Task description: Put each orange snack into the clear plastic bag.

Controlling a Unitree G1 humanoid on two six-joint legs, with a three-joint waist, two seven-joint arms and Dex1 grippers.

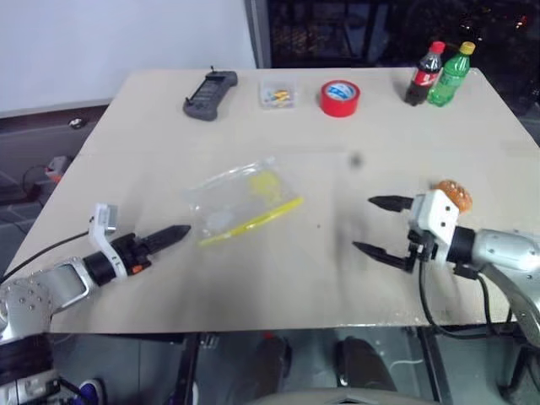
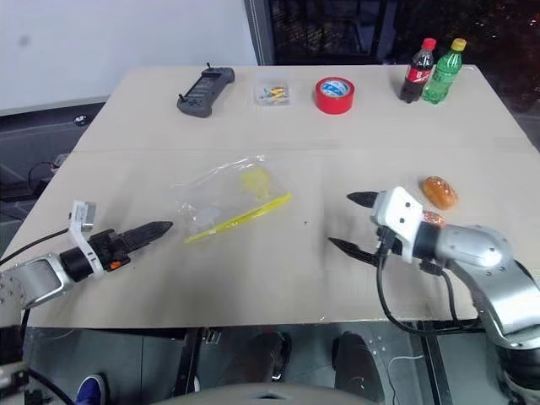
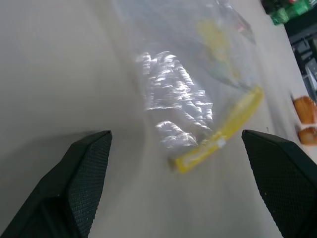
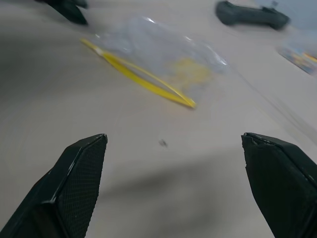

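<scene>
Clearly both grippers are spread wide and hold nothing. The bag (image 1: pixel 243 201) lies flat in the middle of the table (image 1: pixel 169 110), its yellow seal strip along the near edge; I take the bag as the landmark. The left gripper (image 1: pixel 173 234) sits just to the left of the bag and a little nearer the robot, pointing at it. The right gripper (image 2: pixel 354 222) hovers well to the right of the bag, also aimed toward it. One snack (image 2: pixel 440 191) rests on the table far right of the bag, behind the right gripper; the left wrist view shows a second snack (image 3: pixel 308 135) close beside the first.

The bag looks thin, floppy and slippery, likely to slide or fold if pushed, so pinching the stiffer seal strip or a corner near it seems the surest hold, with the mouth kept open by the other gripper. The snacks appear small, light and glossy; a gentle pinch across the narrow width should do, though they could roll or squash.

Behind the bag stand a black controller (image 1: pixel 209 94), a small clear box (image 1: pixel 278 94), a red tape roll (image 1: pixel 339 98) and, farther right, two bottles (image 1: pixel 437 74). All are well apart from the bag and block nothing.
</scene>
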